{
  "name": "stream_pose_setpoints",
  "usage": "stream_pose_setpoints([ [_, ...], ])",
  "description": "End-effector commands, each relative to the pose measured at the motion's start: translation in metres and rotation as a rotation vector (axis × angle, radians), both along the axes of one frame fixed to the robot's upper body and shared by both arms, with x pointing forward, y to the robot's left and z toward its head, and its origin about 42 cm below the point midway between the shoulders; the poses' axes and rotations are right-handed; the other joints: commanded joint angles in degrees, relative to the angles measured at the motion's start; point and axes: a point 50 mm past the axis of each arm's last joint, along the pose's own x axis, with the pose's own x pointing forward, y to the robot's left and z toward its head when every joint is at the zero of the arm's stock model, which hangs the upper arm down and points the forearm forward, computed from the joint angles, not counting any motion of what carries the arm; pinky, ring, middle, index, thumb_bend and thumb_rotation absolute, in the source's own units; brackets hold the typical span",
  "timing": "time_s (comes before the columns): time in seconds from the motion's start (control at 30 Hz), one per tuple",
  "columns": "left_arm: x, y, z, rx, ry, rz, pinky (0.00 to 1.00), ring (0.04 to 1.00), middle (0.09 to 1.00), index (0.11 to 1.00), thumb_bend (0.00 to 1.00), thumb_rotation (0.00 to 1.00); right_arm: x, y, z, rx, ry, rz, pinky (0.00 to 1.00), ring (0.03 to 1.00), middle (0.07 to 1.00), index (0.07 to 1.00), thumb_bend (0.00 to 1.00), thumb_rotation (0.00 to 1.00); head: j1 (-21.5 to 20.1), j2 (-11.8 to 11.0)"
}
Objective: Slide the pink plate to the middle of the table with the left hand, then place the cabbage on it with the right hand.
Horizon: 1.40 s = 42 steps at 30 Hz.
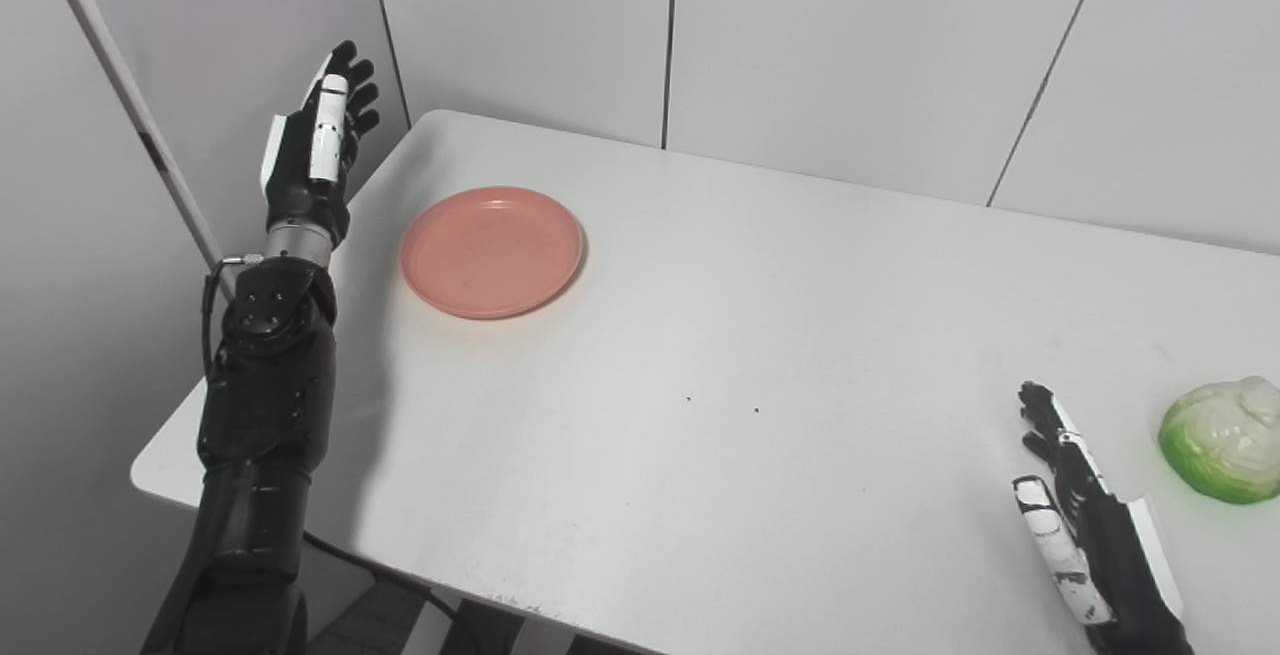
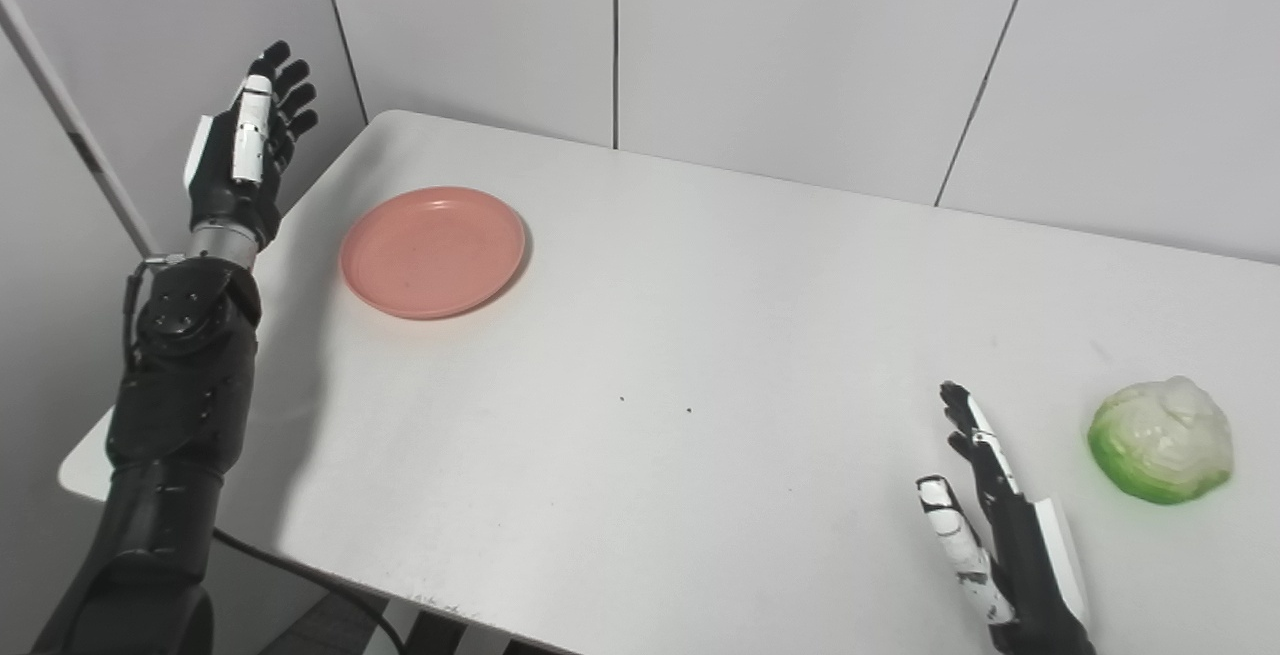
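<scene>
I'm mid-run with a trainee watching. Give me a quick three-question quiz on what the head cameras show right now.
1. True or false: the round pink plastic plate already has the green-and-white cabbage on it.
2. Which hand is nearer the cabbage? A) left hand B) right hand
3. Fill in: the pink plate lies toward the ____ side of the white table, as the cameras see it.

Key:
1. False. The plate is bare and the cabbage sits on the table far to the right.
2. B. The right hand is open just left of the cabbage, not touching it; the left hand is raised, open, beyond the table's left edge.
3. Left.
</scene>
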Motion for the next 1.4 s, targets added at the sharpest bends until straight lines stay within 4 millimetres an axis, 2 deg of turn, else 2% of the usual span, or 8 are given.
stream_pose_setpoints([
  [0.0,0.005,0.009,0.025,0.033,-0.075,0.021,0.92,0.925,0.933,0.913,0.42,1.00,-0.004,-0.005,-0.014,-0.012,0.062,-0.018,0.92,0.947,0.948,0.935,0.33,1.00,0.0,0.0],
  [0.2,0.009,0.014,0.016,0.000,-0.036,0.028,0.91,0.925,0.935,0.914,0.43,1.00,-0.005,-0.006,-0.014,-0.007,0.064,-0.019,0.93,0.948,0.949,0.936,0.33,1.00,0.1,0.2],
  [0.9,0.032,0.028,-0.040,-0.047,0.086,0.006,0.91,0.922,0.925,0.912,0.40,1.00,-0.006,-0.005,-0.013,-0.012,0.067,-0.018,0.93,0.946,0.947,0.936,0.35,1.00,-0.2,0.5],
  [1.07,0.035,0.026,-0.049,-0.078,0.131,0.010,0.90,0.923,0.929,0.919,0.39,1.00,-0.006,-0.005,-0.013,-0.005,0.070,-0.022,0.93,0.948,0.948,0.933,0.33,1.00,-0.2,0.4],
  [1.37,0.038,0.022,-0.066,-0.089,0.166,-0.010,0.90,0.916,0.922,0.910,0.42,1.00,-0.006,-0.004,-0.014,0.003,0.064,-0.018,0.93,0.945,0.945,0.931,0.34,1.00,-0.3,0.4],
])
